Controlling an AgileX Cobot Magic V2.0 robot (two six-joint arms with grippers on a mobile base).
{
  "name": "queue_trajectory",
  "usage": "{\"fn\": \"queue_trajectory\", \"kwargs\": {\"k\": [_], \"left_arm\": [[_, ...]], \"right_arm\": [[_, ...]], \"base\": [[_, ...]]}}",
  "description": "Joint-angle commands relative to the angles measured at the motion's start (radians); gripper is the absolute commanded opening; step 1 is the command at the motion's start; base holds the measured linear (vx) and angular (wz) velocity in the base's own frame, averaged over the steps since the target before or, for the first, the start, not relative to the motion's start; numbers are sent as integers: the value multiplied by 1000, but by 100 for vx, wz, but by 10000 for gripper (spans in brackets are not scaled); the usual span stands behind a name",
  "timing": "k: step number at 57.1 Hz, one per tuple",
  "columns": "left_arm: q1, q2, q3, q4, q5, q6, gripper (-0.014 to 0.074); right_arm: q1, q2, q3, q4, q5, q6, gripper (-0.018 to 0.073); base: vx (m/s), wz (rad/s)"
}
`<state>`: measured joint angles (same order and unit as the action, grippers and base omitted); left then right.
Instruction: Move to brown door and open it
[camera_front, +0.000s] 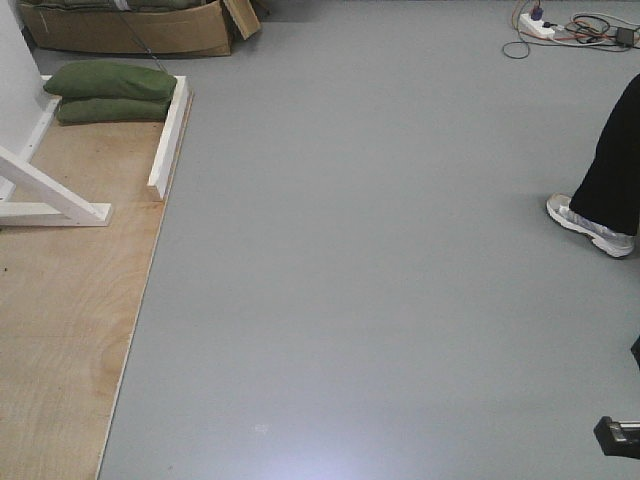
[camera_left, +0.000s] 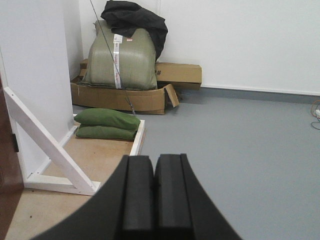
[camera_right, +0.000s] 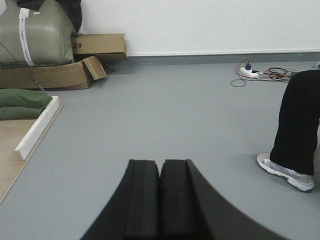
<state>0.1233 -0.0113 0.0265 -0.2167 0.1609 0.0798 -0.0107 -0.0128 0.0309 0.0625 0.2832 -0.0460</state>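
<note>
Grey floor (camera_front: 380, 300) filled front view, plywood boards (camera_front: 70, 330) left. Left gripper (camera_left: 153, 195) fingers pressed together, holding nothing; brown door (camera_left: 7, 175) sliver far left of them, beside white brace (camera_left: 50, 146). Right gripper (camera_right: 160, 200) fingers likewise together, empty; person's shoe (camera_right: 285, 172) right of them.

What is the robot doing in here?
The robot is out on the grey floor, not at the brown door yet. Only its edge shows at the far left of the left wrist view. The left gripper and right gripper are both shut and empty. A person's leg stands on its right.
</note>
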Motion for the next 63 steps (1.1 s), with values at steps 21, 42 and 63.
{"fn": "queue_trajectory", "kwargs": {"k": [21, 42, 63], "left_arm": [[231, 293, -309, -201, -399, -178, -3], [241, 730, -692, -812, -804, 242, -3], [487, 1032, -1099, -983, -831, 458, -3]], "right_arm": [[-5, -11, 6, 0, -83, -6, 0], [-5, -11, 6, 0, -83, -6, 0], [-5, -11, 6, 0, -83, -6, 0]], "base": [[0, 0], [0, 0], [0, 0]]}}
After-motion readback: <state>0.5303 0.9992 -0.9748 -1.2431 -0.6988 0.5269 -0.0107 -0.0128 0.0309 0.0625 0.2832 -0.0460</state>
